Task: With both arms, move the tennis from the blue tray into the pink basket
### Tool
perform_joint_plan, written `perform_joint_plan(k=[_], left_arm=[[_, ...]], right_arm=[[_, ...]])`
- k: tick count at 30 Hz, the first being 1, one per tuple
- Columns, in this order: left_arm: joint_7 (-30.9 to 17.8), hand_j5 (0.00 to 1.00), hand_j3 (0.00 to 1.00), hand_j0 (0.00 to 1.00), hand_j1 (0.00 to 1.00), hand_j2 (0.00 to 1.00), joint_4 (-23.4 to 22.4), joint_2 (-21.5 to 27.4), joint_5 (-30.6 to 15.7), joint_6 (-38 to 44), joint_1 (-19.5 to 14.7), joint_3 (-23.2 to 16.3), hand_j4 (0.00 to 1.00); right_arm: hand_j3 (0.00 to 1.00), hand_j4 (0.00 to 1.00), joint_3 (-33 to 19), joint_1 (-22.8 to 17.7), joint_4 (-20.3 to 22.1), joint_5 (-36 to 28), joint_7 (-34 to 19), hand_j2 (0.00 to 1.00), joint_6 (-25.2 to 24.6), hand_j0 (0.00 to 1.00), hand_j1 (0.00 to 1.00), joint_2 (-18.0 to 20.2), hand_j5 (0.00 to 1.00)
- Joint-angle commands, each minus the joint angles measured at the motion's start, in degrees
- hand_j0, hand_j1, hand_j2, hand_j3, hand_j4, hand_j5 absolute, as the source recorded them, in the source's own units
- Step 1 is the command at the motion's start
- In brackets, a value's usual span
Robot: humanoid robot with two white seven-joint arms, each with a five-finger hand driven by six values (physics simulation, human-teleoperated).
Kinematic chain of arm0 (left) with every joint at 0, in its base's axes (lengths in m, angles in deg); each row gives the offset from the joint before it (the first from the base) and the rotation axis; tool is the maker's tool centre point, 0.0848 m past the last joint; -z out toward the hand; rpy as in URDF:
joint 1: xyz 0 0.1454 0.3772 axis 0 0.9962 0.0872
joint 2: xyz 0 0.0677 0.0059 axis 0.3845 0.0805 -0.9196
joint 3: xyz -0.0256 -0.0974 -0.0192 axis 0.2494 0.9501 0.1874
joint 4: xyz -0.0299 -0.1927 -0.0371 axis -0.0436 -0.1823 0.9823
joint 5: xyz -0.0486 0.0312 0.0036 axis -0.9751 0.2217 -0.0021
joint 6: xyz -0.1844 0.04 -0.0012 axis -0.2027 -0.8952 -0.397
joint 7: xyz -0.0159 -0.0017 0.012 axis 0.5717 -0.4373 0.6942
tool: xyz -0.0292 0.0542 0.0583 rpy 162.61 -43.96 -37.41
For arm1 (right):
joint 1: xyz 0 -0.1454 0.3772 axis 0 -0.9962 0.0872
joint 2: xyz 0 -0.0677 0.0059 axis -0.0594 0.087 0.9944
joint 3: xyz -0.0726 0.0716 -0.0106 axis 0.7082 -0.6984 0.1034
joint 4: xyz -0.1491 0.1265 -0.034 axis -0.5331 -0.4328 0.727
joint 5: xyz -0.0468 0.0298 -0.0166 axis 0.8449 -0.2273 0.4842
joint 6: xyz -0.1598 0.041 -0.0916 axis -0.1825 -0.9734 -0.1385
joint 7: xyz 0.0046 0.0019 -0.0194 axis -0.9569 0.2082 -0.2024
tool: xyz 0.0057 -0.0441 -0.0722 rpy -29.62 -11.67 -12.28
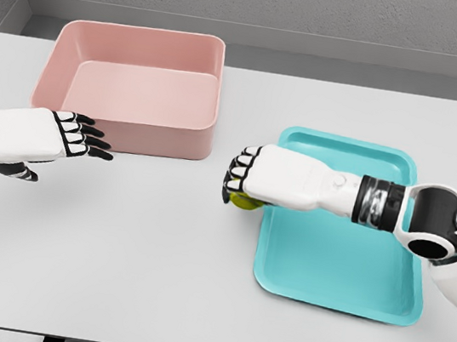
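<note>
Tennis ball [244,201]: mostly hidden under the right hand [255,177], whose fingers curl around it, just off the left edge of the blue tray [342,274], above the white table [156,255]. Pink basket [133,88] stands at upper left. Left hand [66,136], fingers extended and holding nothing, hovers near the basket's front wall.

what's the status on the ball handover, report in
Right hand shut on tennis ball, just past the blue tray left edge. Left hand open, waiting in front of pink basket. Nothing lying between the hands.
</note>
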Motion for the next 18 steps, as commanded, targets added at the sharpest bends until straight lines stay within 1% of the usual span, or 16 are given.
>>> perform_joint_plan(k=[1, 4, 12, 16, 18], left_arm=[[0.03, 1.00, 1.00, 1.00, 1.00, 1.00, 0.02, 0.14, -0.33, 0.07, 0.00, 0.03, 1.00], [0.03, 1.00, 1.00, 1.00, 1.00, 1.00, 0.02, 0.13, -0.33, 0.07, 0.00, 0.03, 1.00], [0.03, 1.00, 1.00, 1.00, 1.00, 1.00, 0.02, 0.14, -0.33, 0.07, 0.00, 0.03, 1.00], [0.03, 1.00, 1.00, 1.00, 1.00, 1.00, 0.02, 0.05, -0.33, 0.07, 0.00, 0.03, 1.00], [0.03, 1.00, 1.00, 1.00, 1.00, 1.00, -0.07, 0.05, -0.33, 0.07, 0.00, 0.03, 1.00]], right_arm=[[0.53, 0.53, 1.51, 0.00, -0.02, 0.91, 0.04, 0.53, -0.15, 0.53, 0.53, -1.91, 0.53], [0.53, 0.53, 1.78, 0.18, -0.10, 1.88, -1.63, 0.53, -0.15, 0.53, 0.53, -4.11, 0.53], [0.53, 0.53, 3.80, 0.35, -0.98, 4.17, -1.63, 0.53, -0.15, 0.53, 0.53, -7.01, 0.53], [0.53, 0.53, 5.03, 1.14, -3.97, 5.57, -1.63, 0.53, -0.15, 0.53, 0.53, -9.47, 0.53], [0.53, 0.53, 5.12, 1.14, -4.59, 5.92, -1.63, 0.53, -0.15, 0.53, 0.53, -9.82, 0.53]])
